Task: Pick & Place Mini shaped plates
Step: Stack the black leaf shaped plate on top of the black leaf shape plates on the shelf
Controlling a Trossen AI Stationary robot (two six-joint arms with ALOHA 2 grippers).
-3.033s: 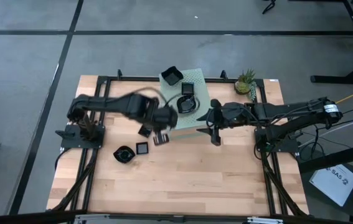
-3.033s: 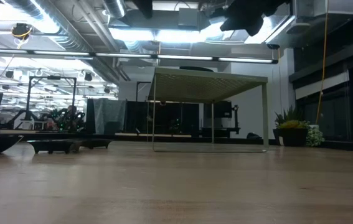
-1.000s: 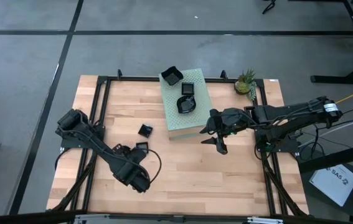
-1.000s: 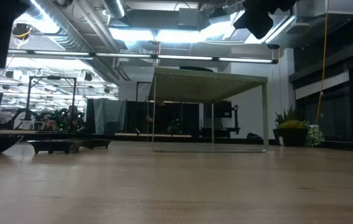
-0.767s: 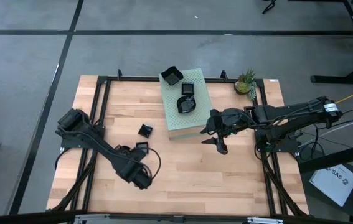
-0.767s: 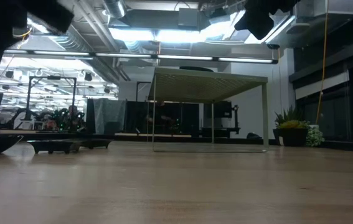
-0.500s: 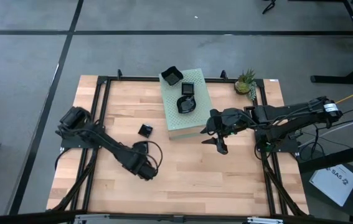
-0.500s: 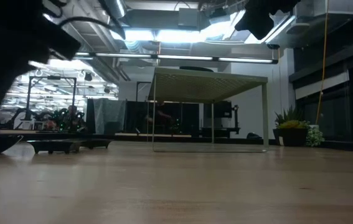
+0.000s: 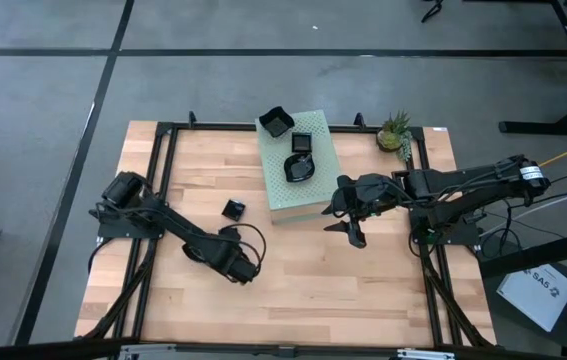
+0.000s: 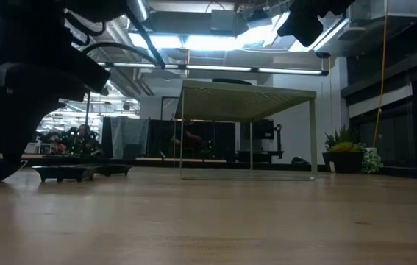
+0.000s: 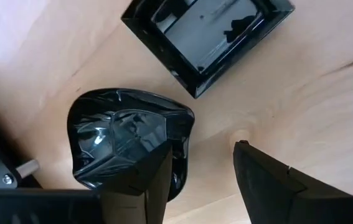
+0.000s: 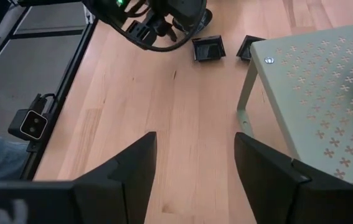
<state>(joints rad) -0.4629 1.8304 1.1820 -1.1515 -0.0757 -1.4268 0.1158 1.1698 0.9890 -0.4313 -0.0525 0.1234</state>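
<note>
A wavy-rimmed black mini plate (image 11: 123,140) and a square black one (image 11: 208,28) lie flat on the wood in the left wrist view. My left gripper (image 11: 201,149) points down over them, left of the table's middle (image 9: 241,268). It is open, with one finger over the wavy plate's edge and the other over bare wood beside it. The arm hides both plates in the high view. My right gripper (image 9: 353,232) hangs open in the air next to the pale green box (image 9: 313,195). My left gripper comes from above with one finger (image 11: 142,180) over the wavy plate's rim (image 11: 185,134) and the other (image 11: 269,177) outside it. Whether either finger touches the plate, I cannot tell. The plate lies flat on the table.
Three more black plates (image 9: 276,122) (image 9: 303,143) (image 9: 300,168) sit on top of the green box. Another small square plate (image 9: 233,209) lies on the wood left of the box. A small plant (image 9: 395,130) stands at the far right. Bare wood (image 9: 343,290) fills the near half.
My left gripper has swung from near the green box toward the table's left and near edges and has sunk toward the wavy plate. Its fingers have opened. The plates lie where they were.
</note>
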